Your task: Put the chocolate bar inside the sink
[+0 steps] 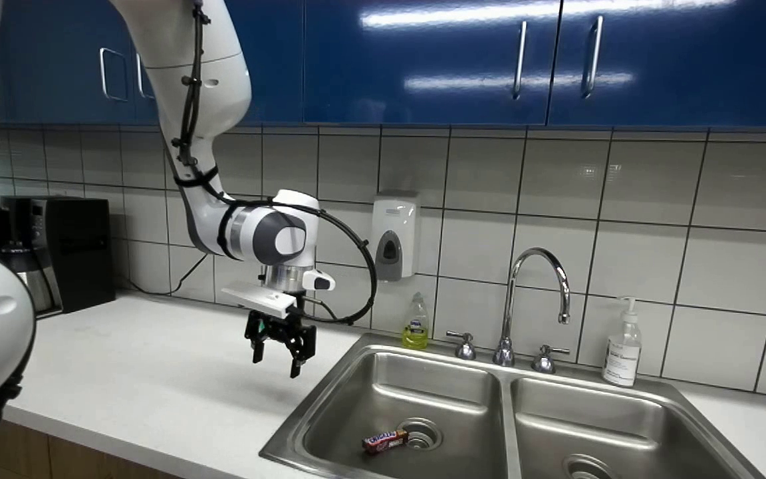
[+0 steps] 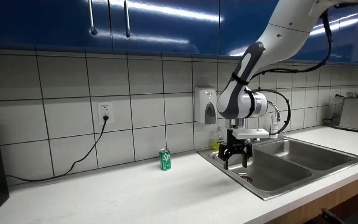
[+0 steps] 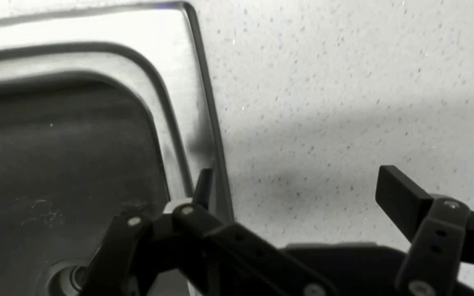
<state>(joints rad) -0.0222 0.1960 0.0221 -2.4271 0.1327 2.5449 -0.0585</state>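
Note:
The chocolate bar (image 1: 385, 441), in a dark brown wrapper with a reddish end, lies on the floor of the near-side basin, beside and touching the round drain's edge. The steel double-basin sink (image 1: 508, 426) also shows in an exterior view (image 2: 297, 183) and in the wrist view (image 3: 175, 74). The bar is out of view in the wrist view; in an exterior view only a small reddish patch shows at the drain. My gripper (image 1: 276, 361) is open and empty, above the counter beside the sink's edge. Its fingers stand wide apart in the wrist view (image 3: 296, 185).
A chrome faucet (image 1: 509, 299) with two handles rises behind the sink. A green soap bottle (image 1: 416, 324) and a sanitizer pump bottle (image 1: 623, 352) stand at its back. A green can (image 2: 165, 159) stands on the counter near the wall. A dispenser (image 1: 395, 236) hangs on the tiles.

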